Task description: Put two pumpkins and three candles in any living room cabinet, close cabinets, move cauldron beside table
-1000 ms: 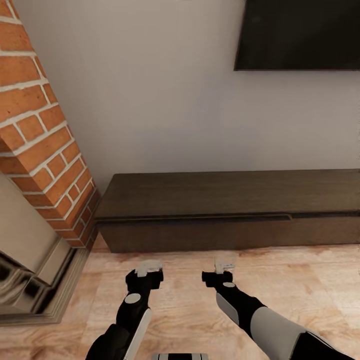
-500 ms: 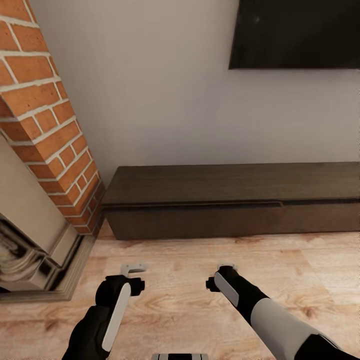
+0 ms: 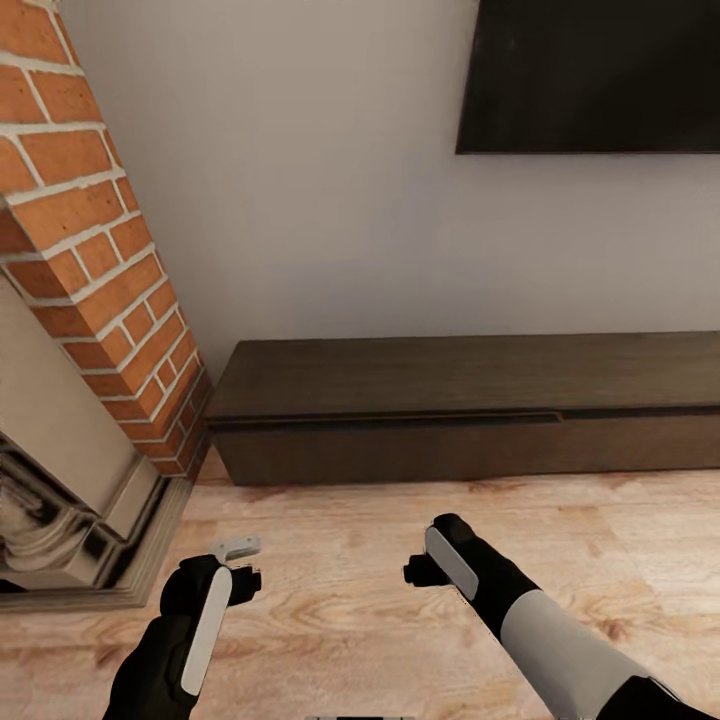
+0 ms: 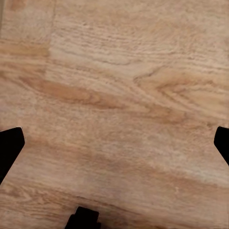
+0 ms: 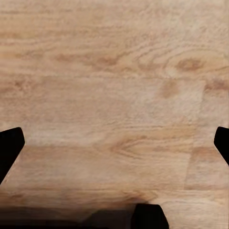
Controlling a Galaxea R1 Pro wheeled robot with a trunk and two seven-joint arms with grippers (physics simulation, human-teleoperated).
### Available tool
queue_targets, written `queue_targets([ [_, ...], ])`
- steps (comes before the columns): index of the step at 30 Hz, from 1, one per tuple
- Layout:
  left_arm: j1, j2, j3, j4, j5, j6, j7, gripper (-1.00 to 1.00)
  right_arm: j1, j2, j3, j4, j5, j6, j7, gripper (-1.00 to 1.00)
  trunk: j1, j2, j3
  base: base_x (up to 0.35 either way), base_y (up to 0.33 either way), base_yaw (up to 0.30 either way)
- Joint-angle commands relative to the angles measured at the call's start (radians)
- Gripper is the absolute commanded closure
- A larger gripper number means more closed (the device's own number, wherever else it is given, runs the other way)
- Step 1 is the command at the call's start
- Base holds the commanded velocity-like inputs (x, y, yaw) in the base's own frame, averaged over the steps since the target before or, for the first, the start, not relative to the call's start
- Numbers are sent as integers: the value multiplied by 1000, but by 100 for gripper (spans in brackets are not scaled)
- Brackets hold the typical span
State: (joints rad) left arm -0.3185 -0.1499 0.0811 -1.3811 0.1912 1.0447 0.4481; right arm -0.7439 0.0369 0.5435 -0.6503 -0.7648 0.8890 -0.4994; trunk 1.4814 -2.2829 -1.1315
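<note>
The cabinet (image 3: 470,400) is a low, long dark-brown unit against the white wall, and its wide drawer front looks shut. My left gripper (image 3: 240,560) hangs over the wooden floor short of the cabinet's left end. In the left wrist view its gripper (image 4: 114,148) is open, with dark fingertips (image 4: 9,148) far apart over bare planks. My right gripper (image 3: 415,572) hovers over the floor near the middle, and the right wrist view shows that gripper (image 5: 114,148) open and holding nothing. The pumpkins, candles, cauldron and table are out of view.
A red brick fireplace column (image 3: 90,250) with a stone surround (image 3: 70,520) stands at the left, close to the cabinet's end. A dark wall-mounted screen (image 3: 590,75) hangs above the cabinet. Light wooden floor (image 3: 350,620) lies between me and the cabinet.
My left arm has drawn back from the cabinet toward my body, also drifting left. The view has shifted slightly, so the camera moved too.
</note>
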Motion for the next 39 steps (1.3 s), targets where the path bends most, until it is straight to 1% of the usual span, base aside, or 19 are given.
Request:
queue_targets([
  [1, -1, 1, 2, 10, 11, 2, 7, -100, 0, -2, -20, -3, -11, 5, -10, -100, -4, 7, 2, 0, 0, 0],
  [4, -4, 4, 3, 59, 11, 2, 4, -100, -1, -6, -88, -1, -12, 10, -10, -100, -16, 28, 12, 0, 0, 0],
  [6, -16, 9, 2, 90, 12, 2, 3, -100, 0, -15, -114, 1, -13, 11, -10, -100, -23, 42, 18, 0, 0, 0],
  [7, -35, 16, 2, 121, 12, 2, 3, -100, 2, -25, -123, 2, -13, 11, -10, -100, -27, 49, 21, 0, 0, 0],
  [8, -70, 58, 3, 201, 13, 2, 3, -100, 11, -34, -130, 1, -12, 11, -10, -100, -31, 56, 24, 0, 0, 0],
  [9, -84, 84, 4, 243, 15, 2, 1, -100, 13, -36, -131, 1, -10, 10, -10, -100, -35, 63, 27, 0, 0, 0],
  [10, -99, 104, 4, 292, 29, 2, -15, -100, 15, -37, -132, 1, -7, 6, -10, -100, -39, 70, 31, 0, 0, 0],
  [12, -109, 122, 4, 335, 48, 2, -49, -100, 16, -38, -132, 2, -5, 0, -17, -100, -46, 84, 37, 0, 0, 0],
  [14, -113, 137, 2, 354, 56, 0, -76, -100, 18, -39, -132, 3, -5, -2, -30, -100, -54, 98, 43, 0, 0, 0],
  [15, -115, 147, 2, 366, 59, -2, -97, -100, 28, -39, -133, 2, -5, -3, -46, -100, -58, 105, 46, 0, 0, 0],
  [17, -116, 154, 2, 385, 62, -4, -114, -100, 58, -39, -135, -2, -8, -4, -64, -100, -65, 119, 53, 0, 0, 0],
  [20, -117, 154, 1, 450, 62, -13, -123, -100, 85, -40, -141, -4, -8, -41, -76, -100, -77, 140, 62, 0, 0, 0],
  [22, -117, 154, -3, 514, 61, -71, -125, -100, 104, -41, -142, -1, -6, -125, -79, -100, -85, 154, 68, 0, 0, 0],
  [25, -117, 152, -6, 599, 61, -169, -126, -100, 177, -49, -143, -5, -6, -243, -80, -100, -96, 175, 78, 0, 0, 0],
  [27, -117, 149, -6, 633, 61, -200, -127, -100, 214, -52, -144, -9, -8, -288, -80, -100, -104, 189, 84, 0, 0, 0],
  [30, -117, 126, -7, 651, 61, -219, -126, -100, 236, -56, -143, -9, -12, -316, -79, -100, -115, 210, 93, 0, 0, -33],
  [34, -117, 68, -11, 655, 57, -223, -122, -100, 245, -57, -143, -1, -13, -328, -79, -100, -131, 238, 102, 0, 0, -158],
  [35, -117, 59, -12, 655, 56, -224, -121, -100, 249, -57, -143, 0, -13, -329, -79, -100, -134, 245, 104, 0, 0, -203],
  [39, -117, 51, -12, 655, 55, -223, -122, -100, 257, -60, -145, 15, -13, -343, -78, -100, -150, 273, 112, 0, 0, -221],
])
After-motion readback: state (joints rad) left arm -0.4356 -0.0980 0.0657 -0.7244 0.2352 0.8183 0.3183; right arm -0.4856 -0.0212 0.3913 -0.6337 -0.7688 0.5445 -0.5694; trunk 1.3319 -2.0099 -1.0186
